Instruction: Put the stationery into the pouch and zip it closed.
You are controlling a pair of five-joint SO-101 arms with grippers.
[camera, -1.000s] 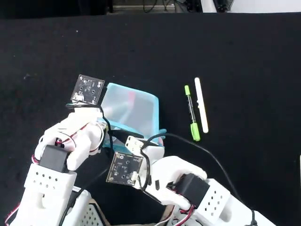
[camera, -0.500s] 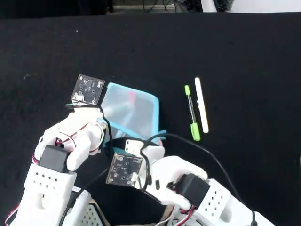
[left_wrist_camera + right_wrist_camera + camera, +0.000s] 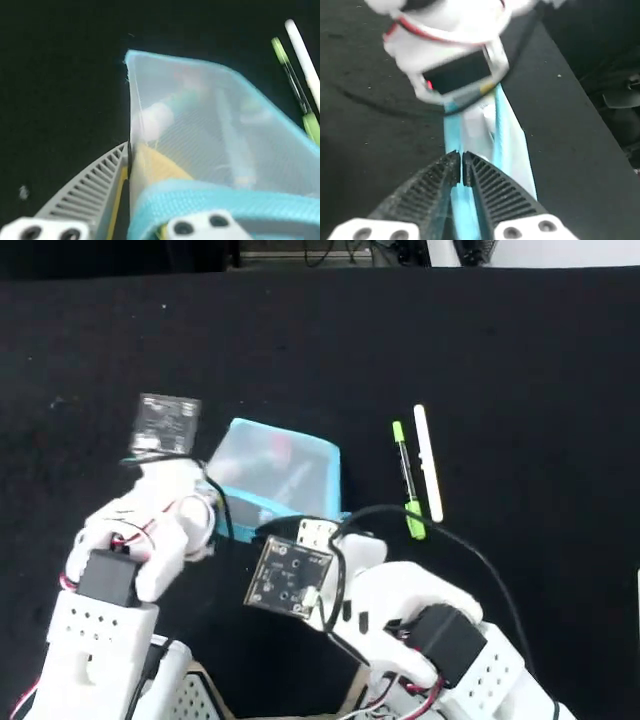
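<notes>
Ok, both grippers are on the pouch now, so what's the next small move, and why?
Probably open the right gripper, which is pinched on the pouch edge, and send it toward the green pen. That pen and the white pen lie on the table outside the pouch, and the left gripper grips the pouch too, so it should hold it up.

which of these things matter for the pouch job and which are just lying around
For the job: pouch, held by left hand and right hand; green pen and white pen on the table beside it.
Lying about: cables beyond the table's far edge.
</notes>
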